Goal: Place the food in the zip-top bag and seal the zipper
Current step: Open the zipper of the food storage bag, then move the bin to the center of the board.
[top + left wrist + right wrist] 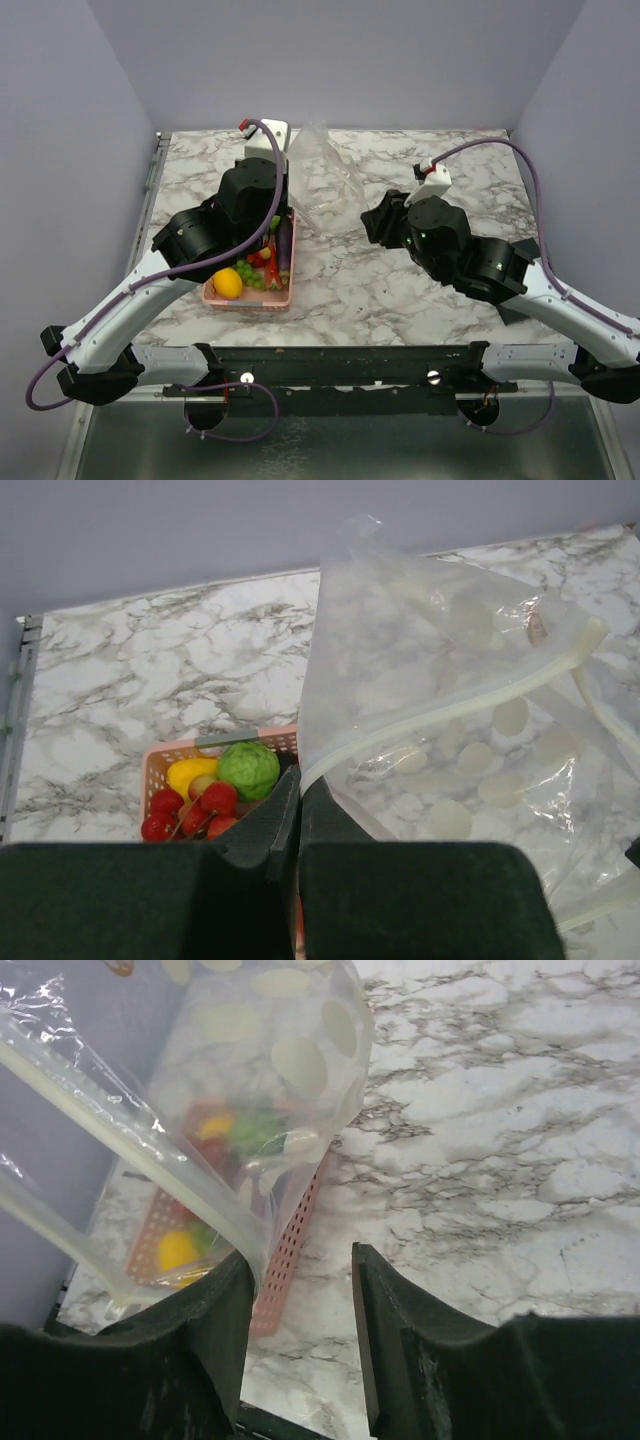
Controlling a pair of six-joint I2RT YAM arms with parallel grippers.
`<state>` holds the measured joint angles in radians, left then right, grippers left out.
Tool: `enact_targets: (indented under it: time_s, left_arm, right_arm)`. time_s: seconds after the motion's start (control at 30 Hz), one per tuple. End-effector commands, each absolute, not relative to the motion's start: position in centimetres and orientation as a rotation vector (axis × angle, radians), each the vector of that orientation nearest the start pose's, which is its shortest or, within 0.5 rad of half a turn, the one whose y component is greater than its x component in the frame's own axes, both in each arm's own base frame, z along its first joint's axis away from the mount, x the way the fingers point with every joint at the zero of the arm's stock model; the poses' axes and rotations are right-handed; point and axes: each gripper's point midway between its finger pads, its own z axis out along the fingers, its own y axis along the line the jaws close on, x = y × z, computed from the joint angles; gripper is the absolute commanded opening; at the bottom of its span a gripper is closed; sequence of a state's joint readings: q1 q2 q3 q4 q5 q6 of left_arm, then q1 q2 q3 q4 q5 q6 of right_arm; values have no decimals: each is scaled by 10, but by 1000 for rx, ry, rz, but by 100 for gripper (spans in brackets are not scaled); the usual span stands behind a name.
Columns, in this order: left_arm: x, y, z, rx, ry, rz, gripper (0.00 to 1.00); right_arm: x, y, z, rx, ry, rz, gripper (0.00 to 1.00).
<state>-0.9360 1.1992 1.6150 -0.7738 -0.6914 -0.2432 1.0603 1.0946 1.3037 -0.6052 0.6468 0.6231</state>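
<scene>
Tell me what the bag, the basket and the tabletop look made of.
Bag: thin clear plastic film, glossy; it crinkles and shows the marble through. Basket: pink rigid plastic, matte, moulded slots. Tabletop: marble-look, white with grey veins; stone or laminate, cannot tell.

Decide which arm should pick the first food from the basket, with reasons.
Probably right: the right gripper stands open and empty, while the left gripper is shut on the zip-top bag beside the basket.
</scene>
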Motion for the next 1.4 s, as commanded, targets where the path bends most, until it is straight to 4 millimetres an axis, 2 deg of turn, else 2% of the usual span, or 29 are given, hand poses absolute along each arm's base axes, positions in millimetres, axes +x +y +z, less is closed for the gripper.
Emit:
enact_targets:
  time_s: [0.0,0.2,0.37,0.6,0.9,1.17,1.37]
  left_arm:
    - [275,-160,418,127,1790,2,0]
    - [275,-138,423,79,1765,122,0]
    - [272,-115,430,3,1733,209,0]
    - [263,-87,445,-67,1690,308,0]
    - [244,-44,456,-162,1643,460,0]
    - [231,-20,449,-210,1627,571,0]
    - [226,-12,437,-223,1626,589,0]
  right_arm:
    - [233,257,373,-35,1840,635,52]
    - [229,261,391,-22,1797,716,56]
    - [226,260,384,-12,1802,737,57]
    - [232,274,348,-13,1871,708,58]
    - [251,323,300,-85,1991,649,62]
    - [270,369,265,-127,2069,623,64]
    - [286,387,222,-121,2153,502,64]
